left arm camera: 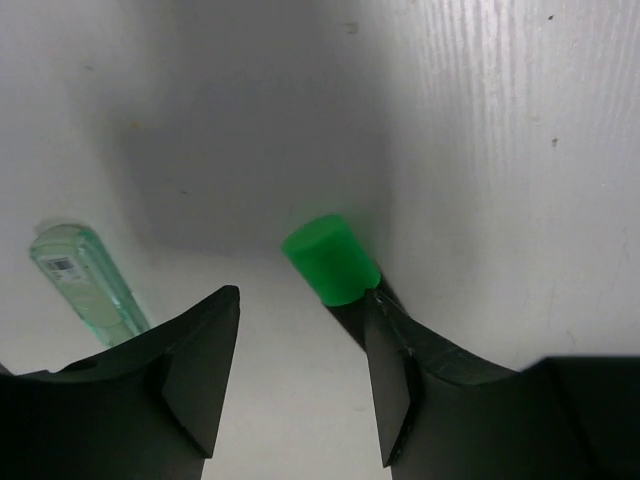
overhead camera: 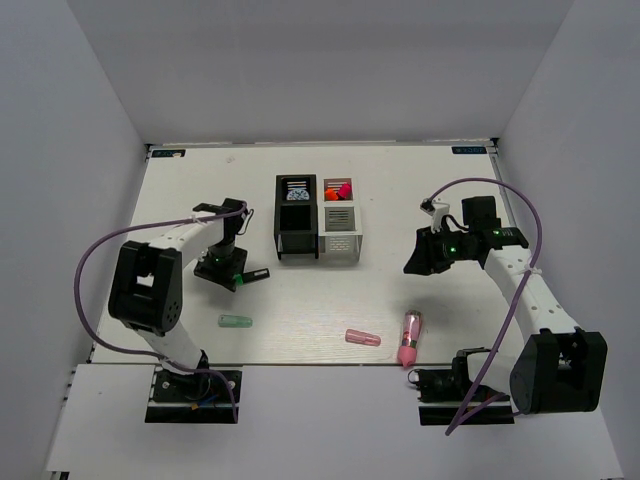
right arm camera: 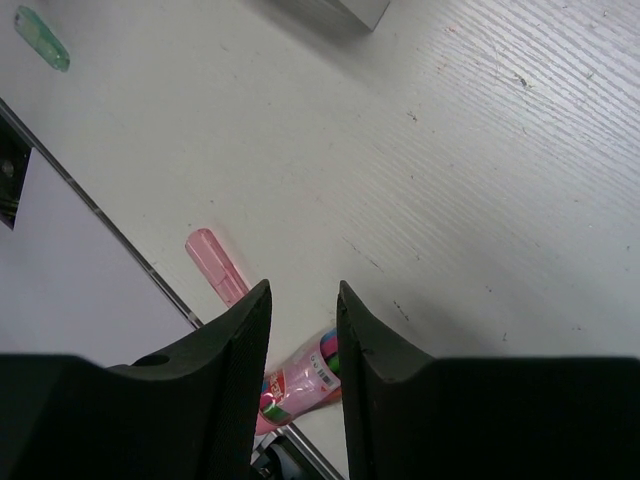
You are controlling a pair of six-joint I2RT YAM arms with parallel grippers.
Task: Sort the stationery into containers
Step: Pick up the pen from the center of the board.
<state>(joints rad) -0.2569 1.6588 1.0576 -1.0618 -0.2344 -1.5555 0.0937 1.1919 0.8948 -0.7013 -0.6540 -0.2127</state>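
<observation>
My left gripper (overhead camera: 232, 272) (left arm camera: 300, 335) is open and low over the table. A black highlighter (overhead camera: 255, 274) lies against its right finger, with the green cap (left arm camera: 330, 258) and part of the black body showing in the left wrist view; nothing is between the jaws. A pale green capsule (overhead camera: 235, 321) (left arm camera: 85, 280) lies nearby. My right gripper (overhead camera: 417, 262) (right arm camera: 303, 330) is narrowly open, empty and above the table. Below it are a pink capsule (overhead camera: 362, 338) (right arm camera: 215, 265) and a pink-clear tube (overhead camera: 410, 337) (right arm camera: 300, 380). The black box (overhead camera: 297, 243) holds the blue-white tape roll (overhead camera: 297, 189). The white-grey box (overhead camera: 341, 246) holds pink and orange caps (overhead camera: 337, 189).
The pink-clear tube and pink capsule lie close to the table's near edge (overhead camera: 300, 363). White walls enclose the table on three sides. The pale green capsule also shows far off in the right wrist view (right arm camera: 42, 38).
</observation>
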